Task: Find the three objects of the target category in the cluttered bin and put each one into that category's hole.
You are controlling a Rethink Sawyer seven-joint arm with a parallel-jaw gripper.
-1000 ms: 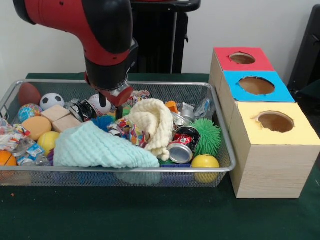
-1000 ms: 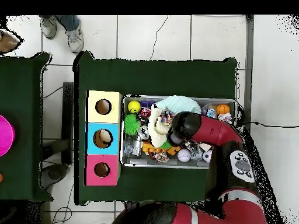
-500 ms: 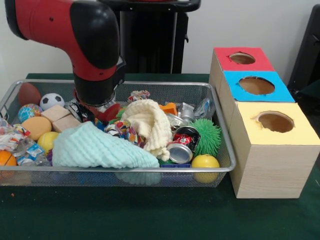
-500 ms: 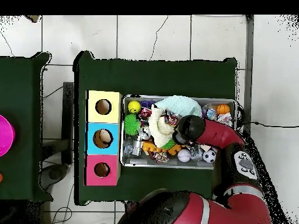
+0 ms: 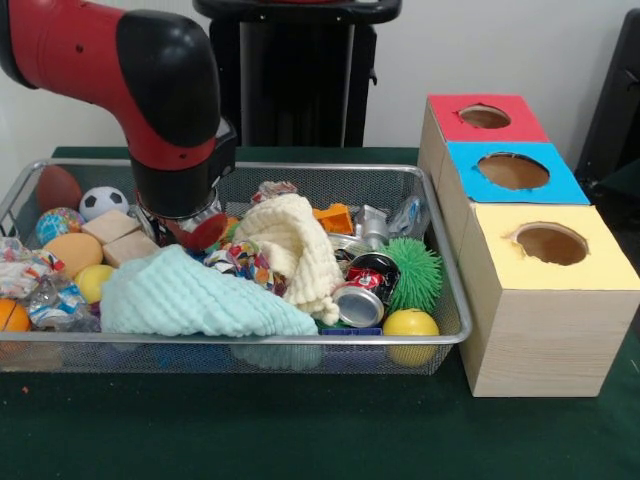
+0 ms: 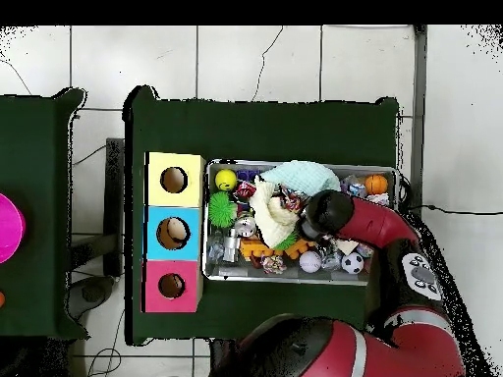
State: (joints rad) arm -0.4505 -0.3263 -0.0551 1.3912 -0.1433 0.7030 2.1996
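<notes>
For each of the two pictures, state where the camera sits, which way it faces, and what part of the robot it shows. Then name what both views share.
Front view: across the table, facing the robot; shows the arm reaching into the bin.
Overhead view: above the table, looking straight down; shows the arm and robot base at the bottom.
Both show the bin, the cream cloth and the yellow-topped box.

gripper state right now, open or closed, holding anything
Gripper: cannot be told; it is low inside the silver wire mesh bin, hidden behind the red and black arm and the clutter.
</notes>
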